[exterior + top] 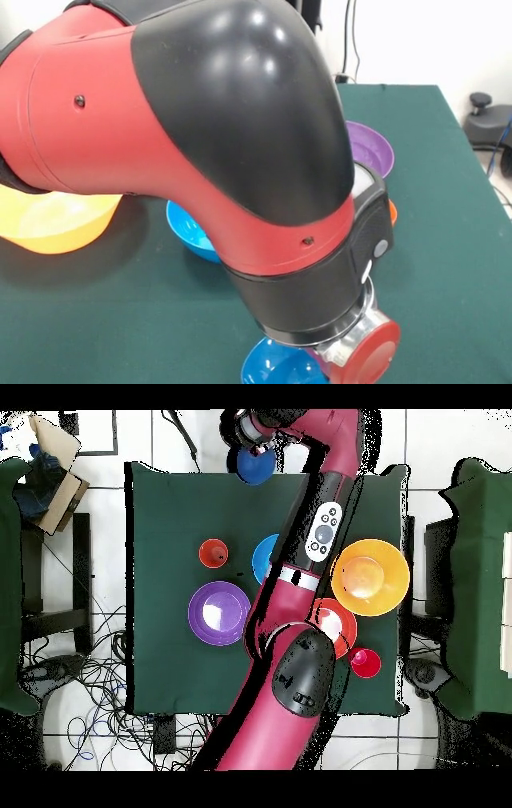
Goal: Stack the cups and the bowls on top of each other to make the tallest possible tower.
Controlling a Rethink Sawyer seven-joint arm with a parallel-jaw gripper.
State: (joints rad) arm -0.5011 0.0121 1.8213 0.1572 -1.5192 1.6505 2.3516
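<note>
— Where was the gripper, and how did its jaws stand?
— How high it was I could not tell; its jaws were closed on a bowl's rim. The red and black arm (300,574) stretched flat across the green table (170,514), its wrist past the far edge over a small blue bowl (253,466).
— And the other pieces?
— All glossy, round plastic. A medium blue bowl (190,232) lay half hidden under the forearm. The large yellow-orange bowl (370,577) sat just beside it, the orange-red bowl (338,624) and red cup (365,663) nearer the base. The wide purple bowl (219,613) and small orange bowl (213,553) lay apart, unstacked.
</note>
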